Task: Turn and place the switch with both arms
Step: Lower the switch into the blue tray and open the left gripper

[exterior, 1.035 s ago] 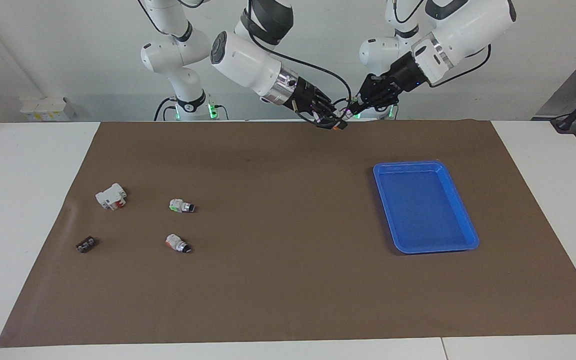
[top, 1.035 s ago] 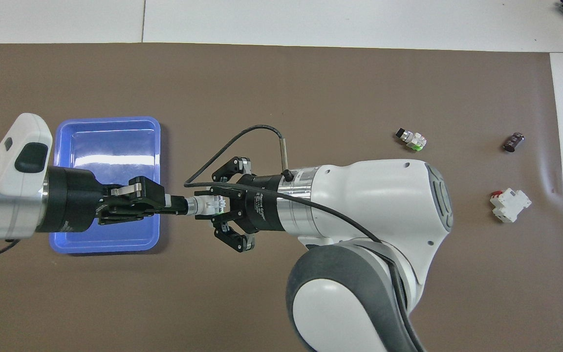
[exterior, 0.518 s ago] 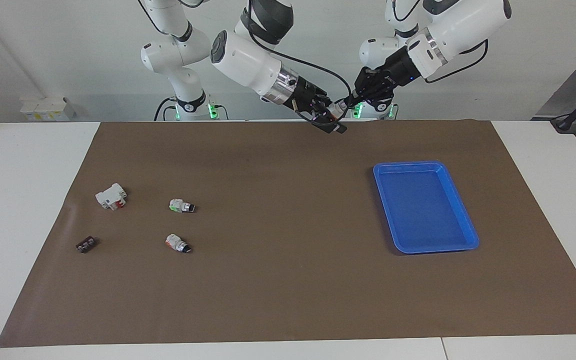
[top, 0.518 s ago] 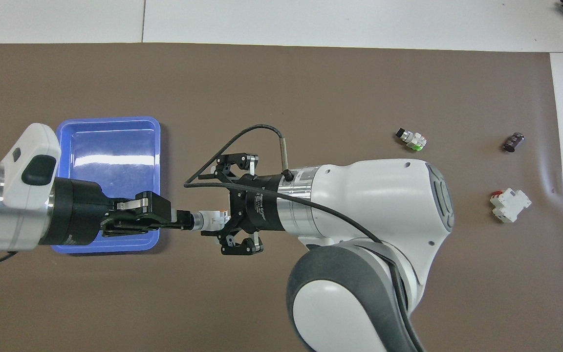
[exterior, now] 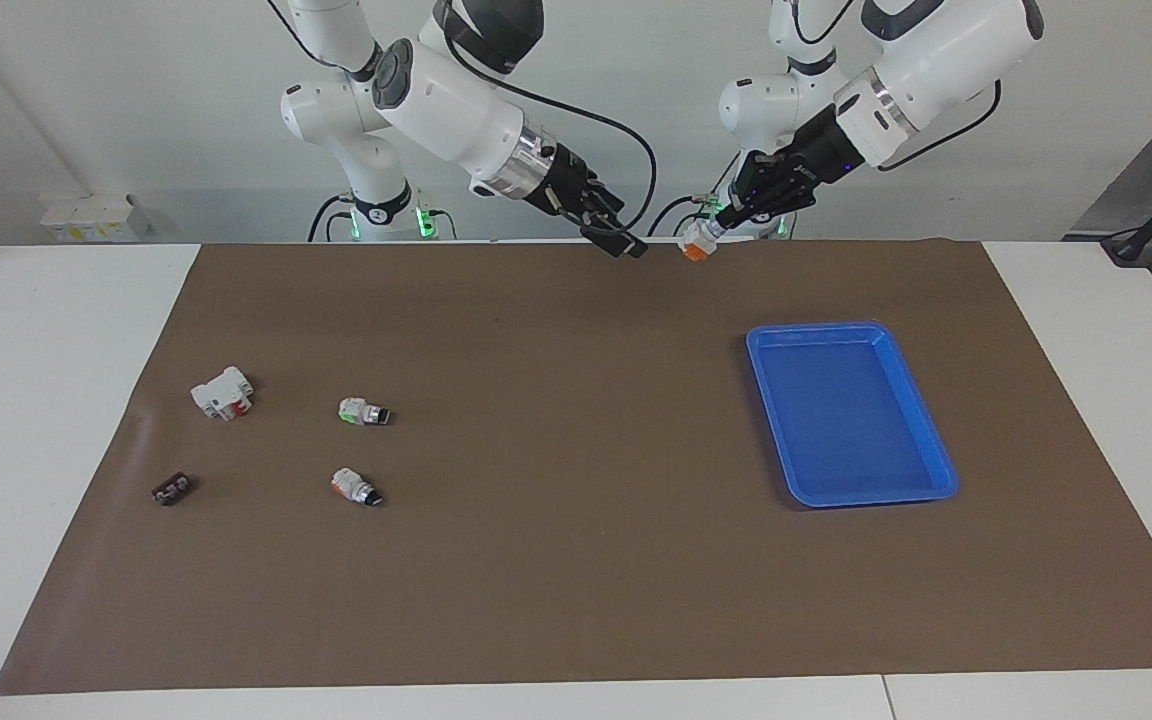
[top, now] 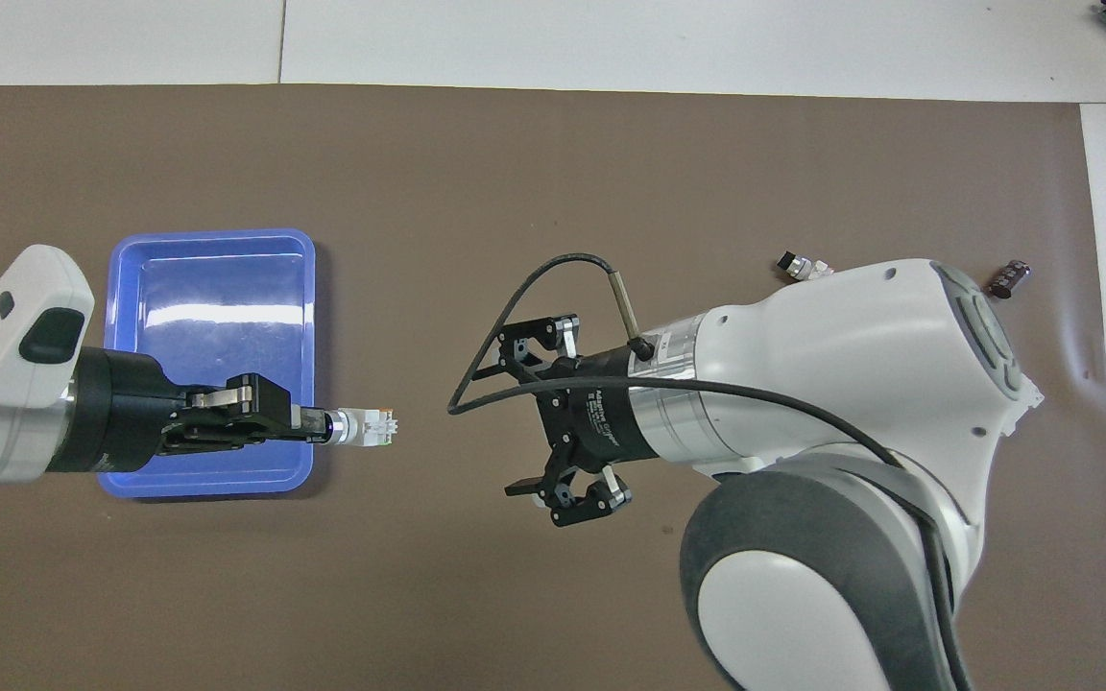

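The switch (exterior: 696,243), white with an orange block at its free end, is held by its knob end in my left gripper (exterior: 721,222), up in the air over the brown mat. In the overhead view the switch (top: 368,428) sticks out sideways from the left gripper (top: 321,425), just past the blue tray's corner. My right gripper (exterior: 627,245) is open and empty, over the mat and a short gap away from the switch. It also shows in the overhead view (top: 526,419), with its jaws spread wide.
A blue tray (exterior: 821,328) lies toward the left arm's end and also shows in the overhead view (top: 212,233). Toward the right arm's end lie a green-ended switch (exterior: 363,411), an orange-ended switch with a silver collar (exterior: 354,486), a white block (exterior: 222,391) and a small black part (exterior: 171,489).
My right gripper has let go of the switch and drawn back toward its own end. The left gripper keeps the switch and has moved slightly away.
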{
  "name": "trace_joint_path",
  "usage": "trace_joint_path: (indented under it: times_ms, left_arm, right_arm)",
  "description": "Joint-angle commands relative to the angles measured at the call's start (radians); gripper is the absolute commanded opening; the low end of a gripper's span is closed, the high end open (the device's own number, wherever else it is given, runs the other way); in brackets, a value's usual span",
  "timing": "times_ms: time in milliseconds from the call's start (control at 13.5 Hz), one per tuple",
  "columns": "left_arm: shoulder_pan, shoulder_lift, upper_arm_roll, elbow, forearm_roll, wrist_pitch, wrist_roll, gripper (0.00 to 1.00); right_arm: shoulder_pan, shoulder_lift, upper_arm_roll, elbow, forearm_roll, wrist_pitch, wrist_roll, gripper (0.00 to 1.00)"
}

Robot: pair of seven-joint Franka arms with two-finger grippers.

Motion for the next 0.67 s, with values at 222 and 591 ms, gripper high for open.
trace_joint_path:
  times_ms: [222,591]
  left_arm:
    - [0.101,-0.058,-0.007,-0.159,0.216,0.070,0.244,0.00]
    - [0.112,0.006,-0.007,-0.293,0.417,0.292,0.375,0.00]
  right_arm:
    - [-0.133,-0.051,0.005,-0.031,-0.286,-0.082,-0.281,1.00]
    - [-0.247,-0.055,0.005,-0.012,-0.563,-0.083,-0.596,1.00]
